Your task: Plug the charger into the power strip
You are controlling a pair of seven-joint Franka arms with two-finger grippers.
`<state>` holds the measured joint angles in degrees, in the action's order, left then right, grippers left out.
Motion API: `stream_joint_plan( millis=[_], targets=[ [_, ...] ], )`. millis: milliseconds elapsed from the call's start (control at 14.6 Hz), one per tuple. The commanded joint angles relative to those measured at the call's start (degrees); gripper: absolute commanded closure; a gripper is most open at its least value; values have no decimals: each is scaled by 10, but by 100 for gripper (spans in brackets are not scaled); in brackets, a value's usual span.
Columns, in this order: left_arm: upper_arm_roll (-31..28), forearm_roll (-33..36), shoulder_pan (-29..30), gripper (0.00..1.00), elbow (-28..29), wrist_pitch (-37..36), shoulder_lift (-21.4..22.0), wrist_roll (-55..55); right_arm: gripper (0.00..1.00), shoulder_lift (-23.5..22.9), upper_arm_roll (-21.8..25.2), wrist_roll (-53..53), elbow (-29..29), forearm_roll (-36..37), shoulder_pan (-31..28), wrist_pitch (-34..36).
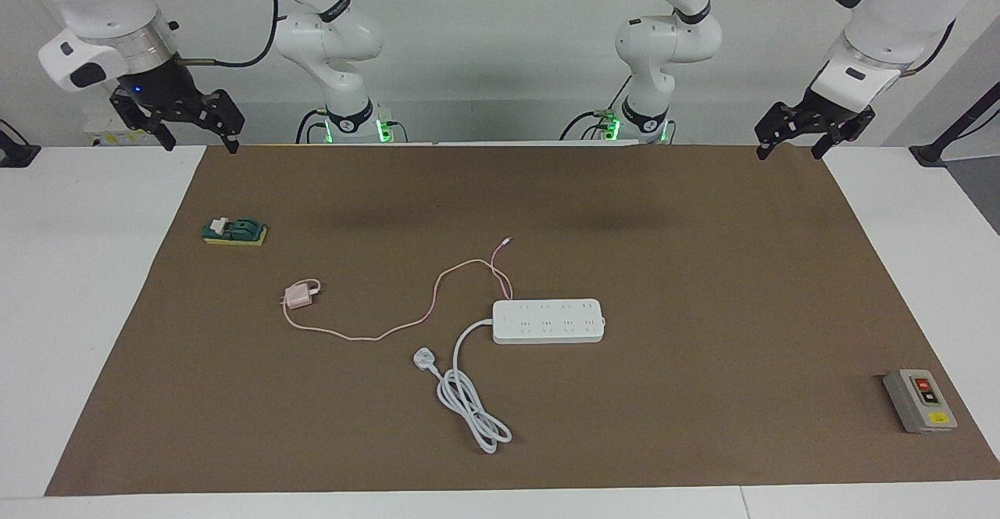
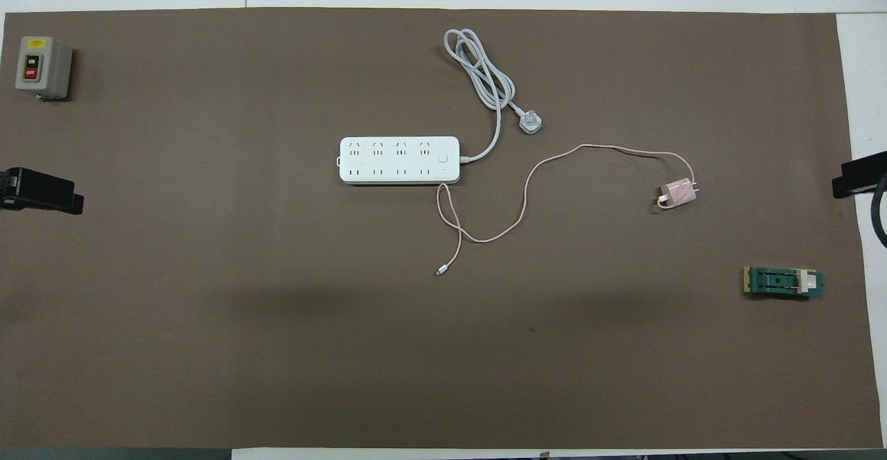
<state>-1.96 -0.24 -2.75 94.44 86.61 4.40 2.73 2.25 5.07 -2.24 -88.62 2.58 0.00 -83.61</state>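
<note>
Facing view shows both arms waiting up high at the two short ends of the table, and neither one holds anything. Its left gripper (image 1: 791, 139) hangs over the middle of the brown mat's short edge at the left arm's end, with its fingers spread apart. Its right gripper (image 1: 199, 130) hangs by the middle of the mat's short edge at the right arm's end, and its fingers are spread apart too. Going away from the robots, a small green and yellow block (image 1: 234, 231) comes first, lying on the mat toward the right arm's end. A bit farther out is the charger (image 1: 298, 295), a little pink cube lying on the mat, well apart from both grippers. Its thin pink cable (image 1: 437, 284) curls across the mat, loops, and passes the power strip's nearer long edge, and its tiny tip (image 1: 508, 241) lies nearer to the robots than the strip. Next is the power strip (image 1: 548, 320), a long flat white bar in the middle of the mat with its sockets facing up and nothing plugged into them. Its thick white cord (image 1: 469, 394) comes out of the end that faces the charger and bunches into loops farther from the robots, with the white plug (image 1: 423, 360) lying flat beside them. Farthest out, toward the left arm's end, sits a grey box (image 1: 919, 400) with red and yellow on top.
</note>
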Motion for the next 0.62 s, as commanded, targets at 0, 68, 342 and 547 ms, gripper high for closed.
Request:
stream_joint_plan(
  millis=[0, 68, 342, 547],
  targets=[
    [-3, -6, -3, 0, 15, -2, 15, 0, 0, 6, 0, 7, -8, 2, -2, -2],
    [-4, -6, -3, 0, 15, -2, 16, 0, 0, 6, 0, 6, -8, 2, -3, -2],
    [-3, -6, -3, 0, 15, -2, 15, 0, 0, 6, 0, 8, -9, 2, -3, -1],
    [-4, -6, -3, 0, 15, -2, 15, 0, 0, 7, 1, 7, -9, 3, -3, -1]
  ],
)
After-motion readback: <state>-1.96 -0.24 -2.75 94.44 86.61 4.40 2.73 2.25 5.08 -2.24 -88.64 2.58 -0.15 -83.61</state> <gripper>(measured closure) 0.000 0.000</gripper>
